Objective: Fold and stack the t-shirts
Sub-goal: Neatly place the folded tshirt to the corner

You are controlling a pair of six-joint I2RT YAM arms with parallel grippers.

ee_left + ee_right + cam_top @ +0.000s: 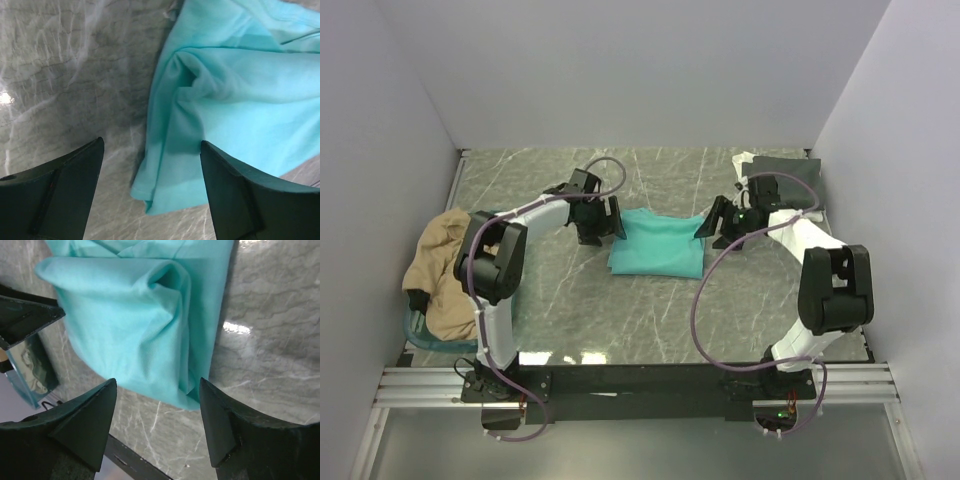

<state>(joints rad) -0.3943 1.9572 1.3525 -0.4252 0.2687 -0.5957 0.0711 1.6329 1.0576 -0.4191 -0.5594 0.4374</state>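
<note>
**Layout.** The teal-green t-shirt (657, 243) lies folded into a rough rectangle at the middle of the table (620, 320). The left gripper (603, 225) is at its left edge and the right gripper (722, 225) at its right edge. Both grippers have their jaws spread wide with nothing pinched between them, so neither holds cloth. The tan t-shirt (440, 270) is heaped over the teal basket (415, 328) at the table's left edge. The dark grey t-shirt (790, 175) lies at the far right corner, with a white t-shirt (745, 162) showing at its far left side.

**Handling (judged).** The cloth looks light, limp and not fragile. Lifted by one layer, it would likely sag and come unfolded, and it may slide on the glossy tabletop. The better hold is a pinch through all layers at a folded side edge, one gripper on each side.

**Views.** Only the overhead view shows all the other shirts and the spacing between things. The left wrist view shows a puckered hollow in the fold and the stacked layers at one corner. The right wrist view shows a bunched ridge along the opposite edge. From above, the shirt looks flat.
</note>
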